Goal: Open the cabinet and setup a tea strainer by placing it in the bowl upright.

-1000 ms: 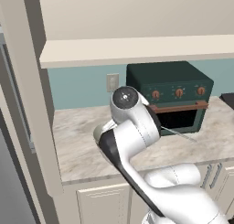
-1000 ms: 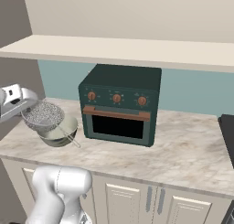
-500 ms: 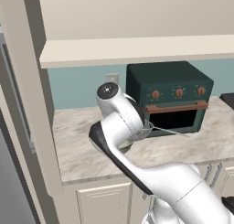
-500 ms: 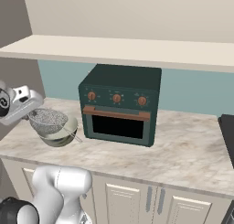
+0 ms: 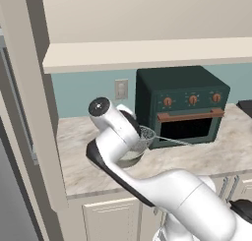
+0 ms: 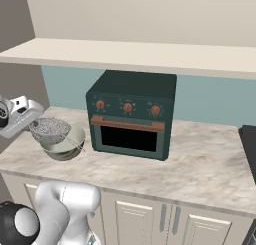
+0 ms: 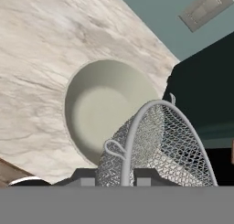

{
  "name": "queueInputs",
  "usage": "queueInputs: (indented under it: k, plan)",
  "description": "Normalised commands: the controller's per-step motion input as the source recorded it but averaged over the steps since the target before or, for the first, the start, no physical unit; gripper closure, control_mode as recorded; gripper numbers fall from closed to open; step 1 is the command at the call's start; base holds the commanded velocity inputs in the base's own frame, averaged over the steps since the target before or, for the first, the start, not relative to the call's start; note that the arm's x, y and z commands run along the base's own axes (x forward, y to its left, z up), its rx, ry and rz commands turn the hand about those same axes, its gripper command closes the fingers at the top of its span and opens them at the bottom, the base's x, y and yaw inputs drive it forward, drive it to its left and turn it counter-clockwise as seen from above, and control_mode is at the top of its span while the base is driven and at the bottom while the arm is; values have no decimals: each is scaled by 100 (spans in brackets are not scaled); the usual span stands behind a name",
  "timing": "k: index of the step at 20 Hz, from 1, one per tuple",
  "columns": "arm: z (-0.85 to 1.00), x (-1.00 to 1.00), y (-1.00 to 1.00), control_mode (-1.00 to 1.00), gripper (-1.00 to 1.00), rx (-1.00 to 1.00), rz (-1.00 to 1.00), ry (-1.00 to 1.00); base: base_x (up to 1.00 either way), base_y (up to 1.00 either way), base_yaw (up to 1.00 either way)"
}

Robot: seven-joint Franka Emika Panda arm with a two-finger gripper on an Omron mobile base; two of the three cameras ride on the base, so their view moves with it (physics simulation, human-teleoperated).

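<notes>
I see the bowl (image 6: 64, 143) on the tabletop (image 6: 200, 164) left of the toaster oven (image 6: 132, 114), tea strainer (image 6: 49, 130) just above the bowl, shelf (image 6: 150, 54) overhead.

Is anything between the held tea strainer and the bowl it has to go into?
Nothing visible. The gripper holds the tea strainer right over the bowl, whose inside looks bare. The green toaster oven stands beside it, off the path.

Both base views face the oven (image 5: 183, 105) from different angles; hand view looks down.
</notes>
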Motion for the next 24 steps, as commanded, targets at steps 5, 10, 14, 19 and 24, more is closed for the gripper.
queueInputs:
  k: [5, 10, 14, 19, 24]
  plan:
    - [-20, 10, 0, -100, 100, -1, 0, -22, 0, 0, 0]
    - [-32, 4, 0, -100, 100, -4, 1, -17, 0, 0, 0]
    - [-26, 0, -7, -100, 100, -7, 1, -18, 0, 0, 0]
    - [-3, 1, 1, -100, 100, -1, 0, -4, 0, 0, 0]
    - [0, 7, 2, -100, 100, 0, 0, 0, 0, 0, 0]
